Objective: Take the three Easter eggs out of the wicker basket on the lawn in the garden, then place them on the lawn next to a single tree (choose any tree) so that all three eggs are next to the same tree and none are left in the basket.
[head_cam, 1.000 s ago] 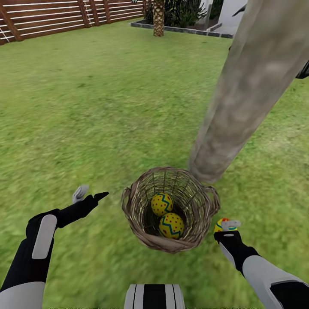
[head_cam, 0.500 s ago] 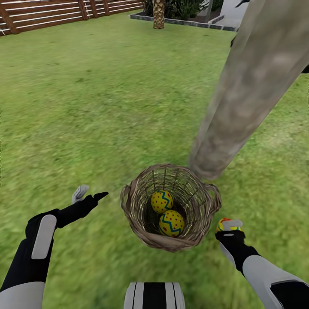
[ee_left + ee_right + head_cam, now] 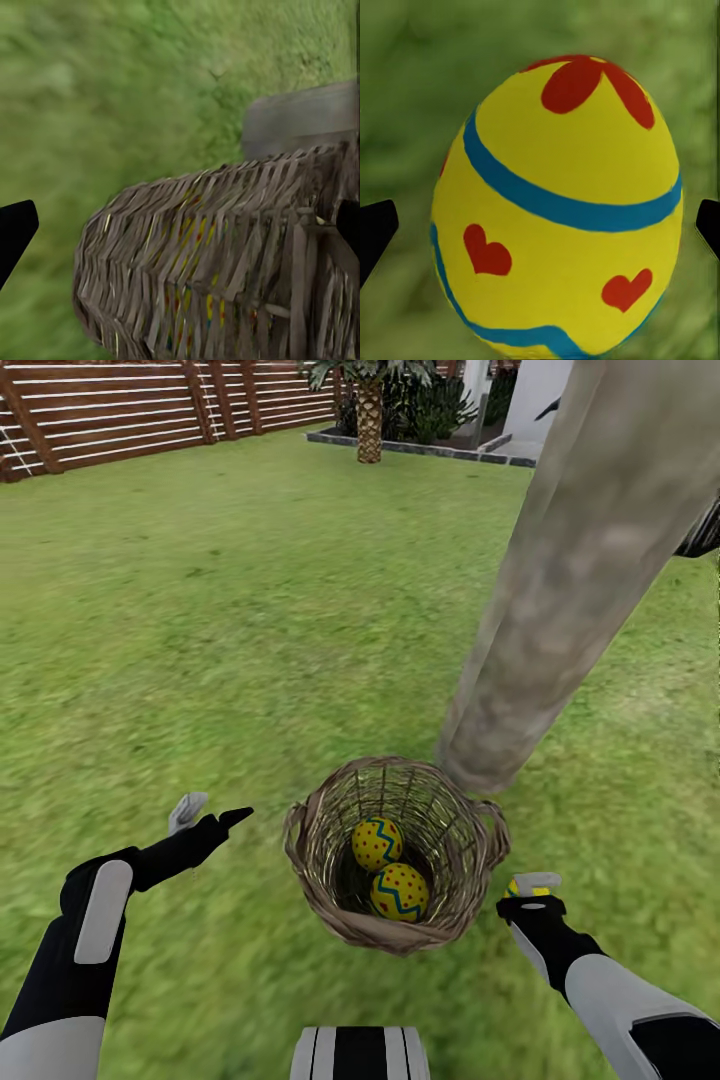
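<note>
The brown wicker basket [image 3: 330,840] stands on the lawn [image 3: 200,610] at the foot of the tree [image 3: 560,600], with two yellow Easter eggs [image 3: 378,843] [image 3: 400,891] inside it. A third yellow egg [image 3: 559,202], with red marks and blue bands, lies between the spread fingers of my right gripper [image 3: 530,888], just right of the basket; the fingertips [image 3: 375,232] stand clear of its sides. My left gripper [image 3: 210,815] hangs open and empty left of the basket [image 3: 225,255].
The thick grey-brown trunk leans up and to the right directly behind the basket. A slatted wooden fence [image 3: 120,410] and a short palm [image 3: 370,415] stand far back. Open grass spreads to the left and behind.
The head view has shifted a little. The egg at my right gripper shows less beside the finger than before. The left arm and the basket have held still.
</note>
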